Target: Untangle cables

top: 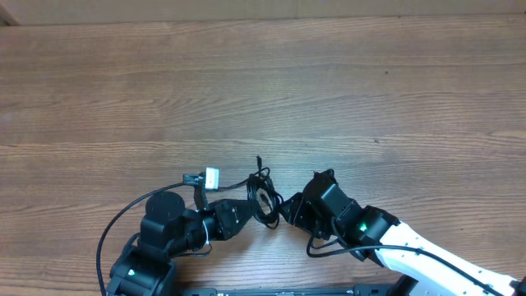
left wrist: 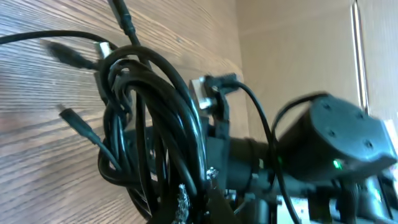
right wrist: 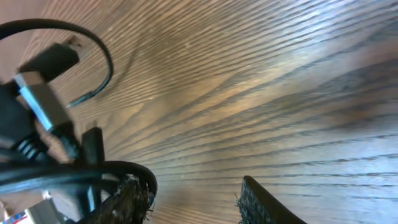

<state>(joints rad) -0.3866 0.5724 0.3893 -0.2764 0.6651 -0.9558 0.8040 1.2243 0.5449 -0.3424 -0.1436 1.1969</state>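
The cables (top: pixel 263 196) are a tangled bundle of thin black cords lying between my two grippers near the table's front edge. In the left wrist view the bundle (left wrist: pixel 149 112) loops in several coils, with small plug ends (left wrist: pixel 74 118) sticking out to the left. My left gripper (top: pixel 249 210) reaches in from the left, and its fingers (left wrist: pixel 198 190) are shut on the lower part of the bundle. My right gripper (top: pixel 284 209) is on the bundle's right side. It is open (right wrist: pixel 196 202), and one black cord (right wrist: pixel 134 169) curves round its left finger.
The wooden table (top: pixel 329 99) stretches far back and to both sides. The left arm's wrist camera (top: pixel 212 176), silvery with its thicker black wire, sits just left of the bundle and shows in the right wrist view (right wrist: pixel 38 102). The right arm's body (left wrist: pixel 329 143) is to the right of the bundle.
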